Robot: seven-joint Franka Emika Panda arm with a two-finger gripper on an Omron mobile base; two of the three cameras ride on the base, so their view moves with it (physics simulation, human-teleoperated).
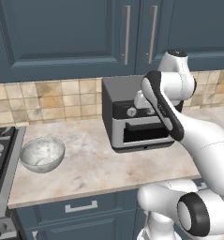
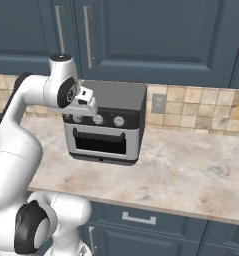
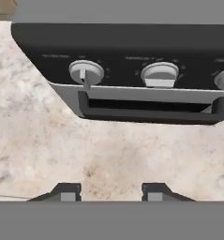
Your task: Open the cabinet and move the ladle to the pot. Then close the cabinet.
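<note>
- Hand view shows you the claw (image 3: 108,191) part-open, holding nothing, above the surface (image 3: 33,140) before the toaster oven (image 3: 132,84).
- Both cabinet (image 1: 62,33) doors sit closed.

Toaster oven (image 3: 146,84) blocks just ahead of tool (image 3: 108,192); bare desk (image 3: 62,154) below tool; cabinet (image 1: 76,33) doors shut above.

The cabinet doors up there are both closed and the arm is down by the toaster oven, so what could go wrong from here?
Likely risks:
1. The gripper hangs low in front of the toaster oven; rising to the cabinet, the hand could clip its top or knobs.
2. The two handles sit close together, so the fingers might catch the wrong door or both bars.
3. The jaws look only partly open, so they could bump a bar rather than straddle it.
</note>
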